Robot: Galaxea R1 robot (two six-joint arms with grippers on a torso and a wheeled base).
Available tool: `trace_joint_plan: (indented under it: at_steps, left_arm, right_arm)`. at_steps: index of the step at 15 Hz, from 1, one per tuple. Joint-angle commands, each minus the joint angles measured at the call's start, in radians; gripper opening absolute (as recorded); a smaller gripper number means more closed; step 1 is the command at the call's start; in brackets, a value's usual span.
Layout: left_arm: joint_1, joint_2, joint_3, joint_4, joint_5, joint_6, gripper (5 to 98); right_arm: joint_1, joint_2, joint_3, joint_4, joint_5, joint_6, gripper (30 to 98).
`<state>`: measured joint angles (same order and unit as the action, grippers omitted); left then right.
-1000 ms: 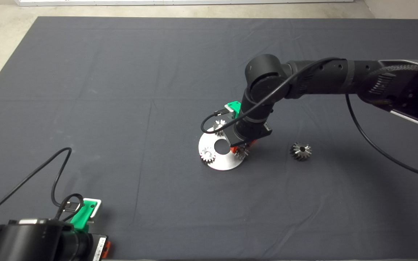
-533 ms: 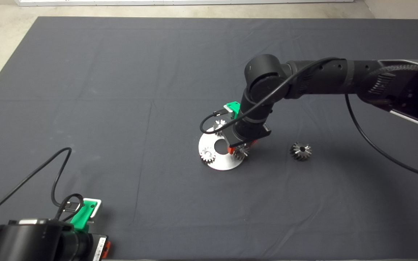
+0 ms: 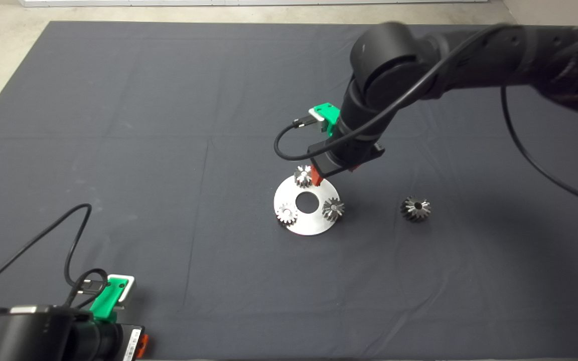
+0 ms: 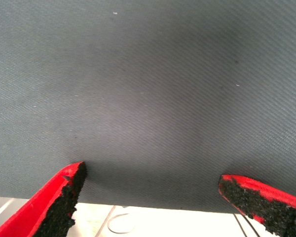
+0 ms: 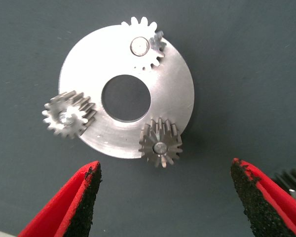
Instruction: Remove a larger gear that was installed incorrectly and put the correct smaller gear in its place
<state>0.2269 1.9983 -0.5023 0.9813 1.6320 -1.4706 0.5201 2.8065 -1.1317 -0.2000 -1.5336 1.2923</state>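
The smaller gear (image 3: 333, 209) sits on a post of the round silver plate (image 3: 314, 225); in the right wrist view it (image 5: 160, 140) is the darker of the three gears on the plate (image 5: 84, 59). The larger gear (image 3: 416, 208) lies on the mat to the plate's right, and its edge (image 5: 292, 180) shows past one finger. My right gripper (image 3: 325, 176) hangs open and empty above the plate's far side; its fingers (image 5: 164, 164) stand wide apart, clear of the gears. My left gripper (image 3: 141, 346) is parked at the lower left, open (image 4: 150, 182) over bare mat.
Two paler silver gears (image 3: 303, 176) (image 3: 287, 214) sit on the plate's other posts. The plate has a round centre hole (image 3: 307, 201). A black cable (image 3: 289, 145) loops from my right wrist. The mat's edge and pale floor lie at the far left.
My right gripper has let go of the smaller gear on the plate and risen up and away toward the far side. The smaller gear now stands uncovered.
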Motion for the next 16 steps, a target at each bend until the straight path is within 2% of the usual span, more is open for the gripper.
trace_joint_plan:
  at_steps: [1, 3, 4, 5, 7, 8, 10, 12, 16]
  left_arm:
    - [-0.207, -0.114, 0.094, -0.165, -0.087, -0.017, 83.9]
    - [-0.355, -0.151, 0.169, -0.312, -0.087, -0.022, 83.8]
    - [-0.387, -0.163, 0.173, -0.373, -0.087, -0.023, 83.9]
    - [-0.400, -0.170, 0.179, -0.413, -0.089, -0.025, 83.9]
    - [-0.403, -0.172, 0.198, -0.431, -0.086, -0.046, 83.9]
    - [-0.403, -0.172, 0.201, -0.460, -0.086, -0.046, 83.9]
    - [-0.411, -0.169, 0.203, -0.516, -0.086, -0.046, 83.9]
    - [-0.416, -0.169, 0.204, -0.526, -0.086, -0.046, 83.9]
    - [-0.416, -0.181, 0.203, -0.523, -0.089, -0.038, 83.9]
  right_arm:
    - [0.205, -0.082, 0.247, 0.034, -0.099, 0.154, 68.5]
    - [0.273, -0.139, 0.345, 0.037, -0.100, 0.222, 73.7]
    - [0.287, -0.155, 0.379, 0.041, -0.100, 0.228, 74.0]
    - [0.293, -0.171, 0.420, 0.043, -0.099, 0.241, 76.2]
    - [0.304, -0.207, 0.480, 0.042, -0.097, 0.276, 78.9]
    - [0.305, -0.218, 0.506, 0.040, -0.095, 0.285, 82.6]
    - [0.305, -0.219, 0.600, 0.039, -0.095, 0.319, 83.6]
    - [0.305, -0.219, 0.678, 0.037, -0.094, 0.350, 83.7]
    - [0.305, -0.210, 0.710, 0.042, -0.094, 0.390, 84.0]
